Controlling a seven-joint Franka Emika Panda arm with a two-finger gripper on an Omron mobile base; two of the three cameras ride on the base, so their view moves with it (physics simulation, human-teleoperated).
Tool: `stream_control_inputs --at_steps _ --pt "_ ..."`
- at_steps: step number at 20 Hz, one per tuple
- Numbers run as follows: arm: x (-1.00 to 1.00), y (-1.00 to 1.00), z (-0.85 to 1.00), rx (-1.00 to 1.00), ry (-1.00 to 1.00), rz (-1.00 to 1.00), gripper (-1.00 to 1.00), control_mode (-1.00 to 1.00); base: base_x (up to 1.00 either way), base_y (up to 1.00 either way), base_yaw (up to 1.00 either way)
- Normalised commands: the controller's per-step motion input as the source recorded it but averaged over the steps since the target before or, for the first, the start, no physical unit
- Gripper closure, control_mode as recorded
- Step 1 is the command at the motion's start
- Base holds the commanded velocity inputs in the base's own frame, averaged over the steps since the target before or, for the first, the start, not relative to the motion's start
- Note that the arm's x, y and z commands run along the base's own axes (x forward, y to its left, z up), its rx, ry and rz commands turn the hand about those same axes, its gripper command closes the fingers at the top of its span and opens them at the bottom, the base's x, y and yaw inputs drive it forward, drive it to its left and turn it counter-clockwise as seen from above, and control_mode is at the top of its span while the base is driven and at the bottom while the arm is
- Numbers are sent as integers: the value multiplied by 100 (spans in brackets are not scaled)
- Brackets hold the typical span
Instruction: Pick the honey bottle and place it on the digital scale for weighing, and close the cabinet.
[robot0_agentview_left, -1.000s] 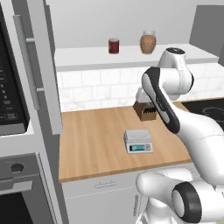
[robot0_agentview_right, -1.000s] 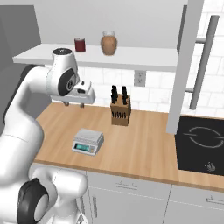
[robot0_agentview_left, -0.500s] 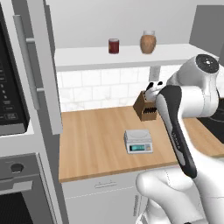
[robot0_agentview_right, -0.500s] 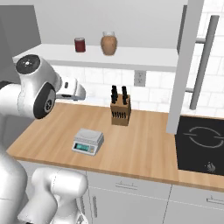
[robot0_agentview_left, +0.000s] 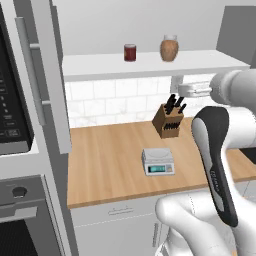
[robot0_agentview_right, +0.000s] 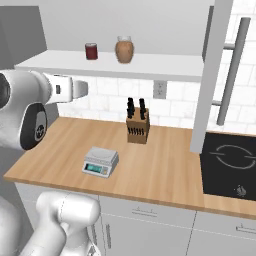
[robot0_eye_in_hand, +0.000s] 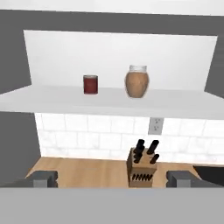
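The honey bottle (robot0_eye_in_hand: 137, 82), amber-brown with a pale lid, stands upright on the white shelf (robot0_eye_in_hand: 109, 104) of the open cabinet, and it also shows from the left base (robot0_agentview_left: 169, 48) and the right base (robot0_agentview_right: 124, 49). My gripper (robot0_eye_in_hand: 112, 178) is open and holds nothing, level with the shelf's front edge and well short of the bottle. The white hand (robot0_agentview_left: 190, 90) hovers above the counter. The digital scale (robot0_agentview_left: 158, 161) sits bare near the counter's front edge (robot0_agentview_right: 100, 161). Both cabinet doors stand open, one on the left (robot0_agentview_left: 52, 75) and one on the right (robot0_agentview_right: 212, 75).
A dark red jar (robot0_eye_in_hand: 90, 84) stands left of the honey bottle on the shelf. A wooden knife block (robot0_agentview_left: 169, 120) sits behind the scale. A black cooktop (robot0_agentview_right: 230, 160) lies right of the counter. A microwave (robot0_agentview_left: 10, 100) and an oven stand at the left.
My arm has drawn back toward the base and the hand has risen a little, now pointing at the shelf. Bottle, jar, scale and doors have not moved.
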Motion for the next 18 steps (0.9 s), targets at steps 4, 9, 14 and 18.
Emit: stream_control_inputs --at_steps 4,9,14,18 --pt "-22 -7 82 0 -31 -1 -100 -100 0 0 0" --pt "0 -20 49 0 -1 -8 -100 -100 0 0 0" --pt "0 -32 40 0 0 -7 -100 -100 0 0 0" --pt "6 -25 4 0 -6 -1 -100 -100 0 0 0"
